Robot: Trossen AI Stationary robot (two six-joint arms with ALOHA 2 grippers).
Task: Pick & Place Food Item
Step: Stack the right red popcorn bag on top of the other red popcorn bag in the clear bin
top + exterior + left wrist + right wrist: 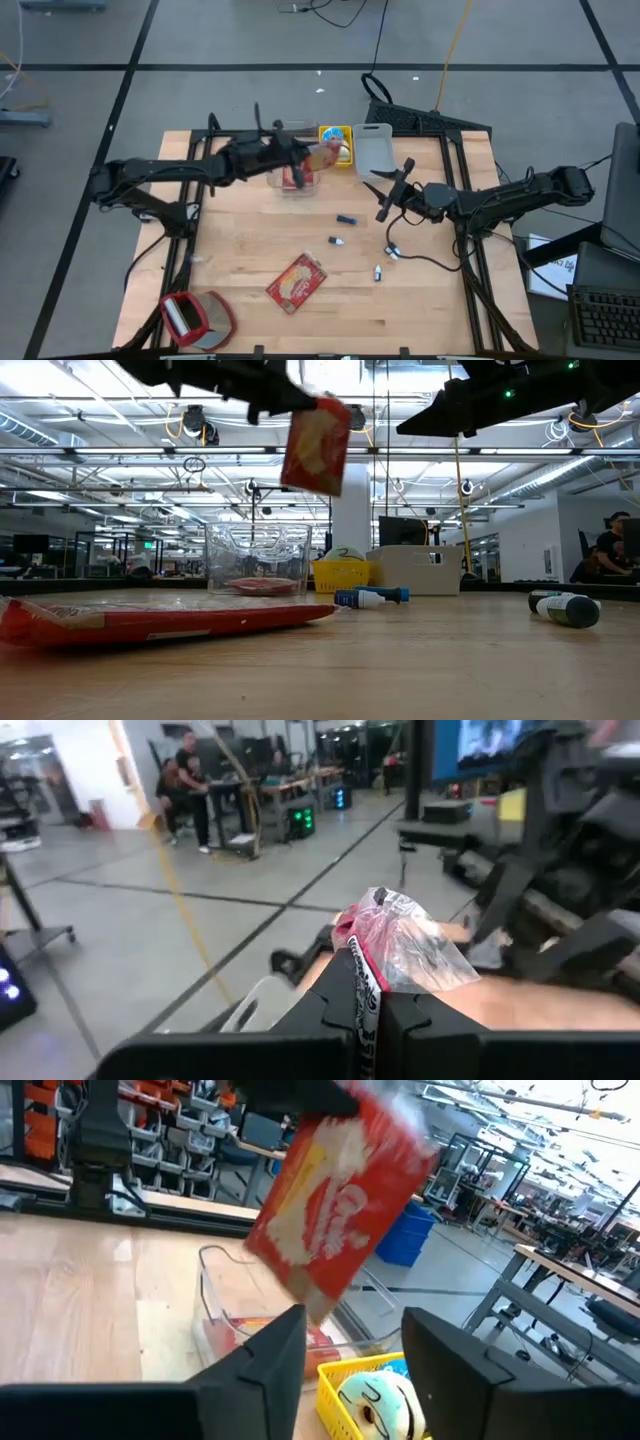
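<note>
A red snack bag (pixel 318 445) hangs in the air above a clear plastic container (pixel 258 560), which stands on the table and has another red packet (pixel 255 586) lying in it. My left gripper (pixel 303 155) reaches level from the table's left and is shut on the bag (pixel 323 155). My right gripper (pixel 385 192) hovers to the right of the container, open, with nothing between its fingers (pixel 260 1365). In the right wrist view the bag (pixel 340 1200) hangs ahead of it, above the container (pixel 235 1315). My left gripper pinches the snack bag's crimped end (pixel 368 975) between its two shut fingers, which come in level from the table's left. The rest of the bag (pixel 410 945) sticks out past the fingertips. It hangs tilted below the hold, lifted clear of the container and table.
A red flat packet (pixel 296 281) lies near the table's middle front. A red and grey object (pixel 197 318) sits at the near left corner. A yellow basket (pixel 336 140) and a white tub (pixel 373 150) stand to the right of the container. A blue marker (pixel 346 218) and small bottles (pixel 379 271) lie around.
</note>
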